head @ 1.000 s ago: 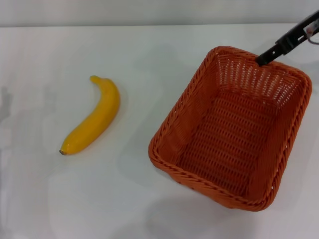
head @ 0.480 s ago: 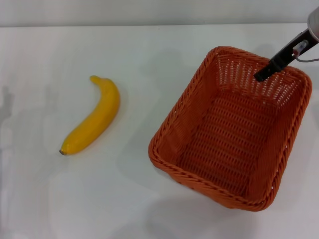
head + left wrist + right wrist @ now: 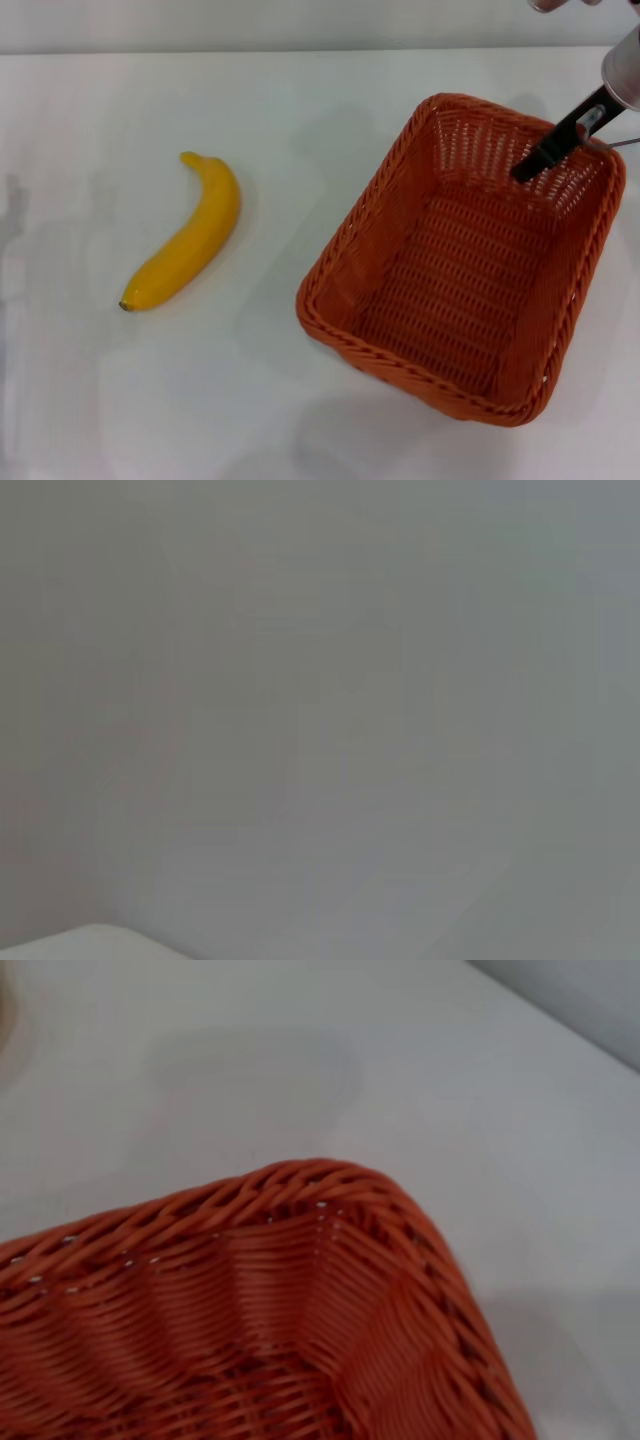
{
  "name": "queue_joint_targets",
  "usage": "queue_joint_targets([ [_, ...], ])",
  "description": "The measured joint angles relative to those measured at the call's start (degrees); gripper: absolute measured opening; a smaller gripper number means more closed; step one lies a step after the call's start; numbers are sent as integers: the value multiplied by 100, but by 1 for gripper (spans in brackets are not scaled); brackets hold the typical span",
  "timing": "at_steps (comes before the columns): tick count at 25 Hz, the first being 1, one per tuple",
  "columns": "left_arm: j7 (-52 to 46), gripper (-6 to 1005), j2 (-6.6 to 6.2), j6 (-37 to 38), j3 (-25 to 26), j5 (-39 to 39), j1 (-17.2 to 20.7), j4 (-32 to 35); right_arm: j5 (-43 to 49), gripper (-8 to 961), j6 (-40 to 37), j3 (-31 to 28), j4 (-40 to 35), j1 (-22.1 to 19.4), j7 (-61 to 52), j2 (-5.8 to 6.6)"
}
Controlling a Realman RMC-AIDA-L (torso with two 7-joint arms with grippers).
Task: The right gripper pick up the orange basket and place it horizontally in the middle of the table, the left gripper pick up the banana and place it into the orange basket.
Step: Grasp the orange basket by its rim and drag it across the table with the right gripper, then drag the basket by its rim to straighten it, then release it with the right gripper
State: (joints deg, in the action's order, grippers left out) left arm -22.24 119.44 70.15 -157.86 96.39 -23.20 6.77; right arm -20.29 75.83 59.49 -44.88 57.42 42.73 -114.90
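Reaches in from the upper right of the head view: the right gripper [image 3: 527, 170], a slim black finger angled down inside the far right corner of the orange basket [image 3: 465, 255], tip just by the far wall's inner face. Cannot tell from one visible finger whether spread or closed, nor whether touching the weave. Sits on the right half of the table [image 3: 300, 120], that basket, turned diagonally, open side up and holding nothing but the finger. Shows in the right wrist view as a braided rim corner [image 3: 330, 1175] close below. Lies well apart to the left on the white tabletop: the banana [image 3: 187, 236], dark tip toward the near side. Not visible anywhere, the left gripper.
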Motion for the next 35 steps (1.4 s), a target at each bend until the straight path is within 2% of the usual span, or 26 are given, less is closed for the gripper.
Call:
queue_joint_targets([
  [5,0,861,0,-1,1,6,0,0,7,466,40,1,67,31,42,30],
  [13,0,862,0,-2,4,28,12,10,-17,309,435,-83,70,98,-4,177],
  [15,0,862,3,-2,8,36,19,10,-21,292,481,-105,72,124,-13,194],
  [20,-10,862,3,-1,11,39,26,9,-29,248,775,-441,130,268,-57,330],
  [28,-5,861,9,-1,10,38,68,-16,-39,185,1003,-1123,753,512,-165,665],
  [35,-4,862,3,-1,10,38,69,-22,-52,159,1372,-1922,908,543,-254,853],
])
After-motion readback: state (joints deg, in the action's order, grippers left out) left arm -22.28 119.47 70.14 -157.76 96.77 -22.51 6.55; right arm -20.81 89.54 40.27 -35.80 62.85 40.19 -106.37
